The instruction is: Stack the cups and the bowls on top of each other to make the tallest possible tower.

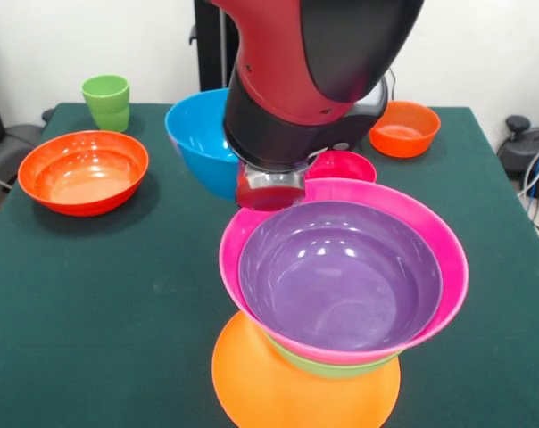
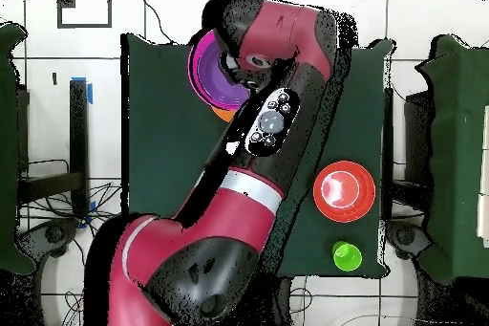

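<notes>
We see the tower (image 1: 341, 303) at the table's (image 1: 100, 303) near edge: purple bowl (image 1: 341, 272) nested in pink bowl (image 1: 435, 236), over a green rim on the upturned orange bowl (image 1: 296, 388). The gripper (image 1: 271, 189) sits behind its rim; we cannot tell its opening. Open cloth lies left, toward the red-orange bowl (image 1: 84, 171) and green cup (image 1: 107, 102)

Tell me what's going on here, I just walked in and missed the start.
A Sawyer arm is stacking bowls into a tower: a purple bowl sits in a pink bowl, over a green one, on an upturned orange bowl. Its gripper holds a blue bowl. Two red-orange bowls and a light-green cup wait on the table.
</notes>
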Motion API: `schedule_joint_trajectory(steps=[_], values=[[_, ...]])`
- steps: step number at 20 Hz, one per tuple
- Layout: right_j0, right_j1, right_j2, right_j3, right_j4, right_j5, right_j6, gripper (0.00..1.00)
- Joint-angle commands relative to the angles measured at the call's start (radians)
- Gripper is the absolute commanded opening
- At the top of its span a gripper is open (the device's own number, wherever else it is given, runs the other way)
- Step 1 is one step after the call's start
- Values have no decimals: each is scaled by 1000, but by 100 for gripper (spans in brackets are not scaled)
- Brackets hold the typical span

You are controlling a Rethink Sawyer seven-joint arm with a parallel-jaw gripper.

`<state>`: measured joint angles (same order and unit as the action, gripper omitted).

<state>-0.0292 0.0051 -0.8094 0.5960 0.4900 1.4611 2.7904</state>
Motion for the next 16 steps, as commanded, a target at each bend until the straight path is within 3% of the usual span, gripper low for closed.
schedule_joint_trajectory(steps=[1, 8, 16], values=[[58, -76, 90, 228, -58, -68, 94, 0], [65, -110, 96, 326, -87, -139, 21, 0], [48, -182, 100, 340, -84, -90, -7, 0]])
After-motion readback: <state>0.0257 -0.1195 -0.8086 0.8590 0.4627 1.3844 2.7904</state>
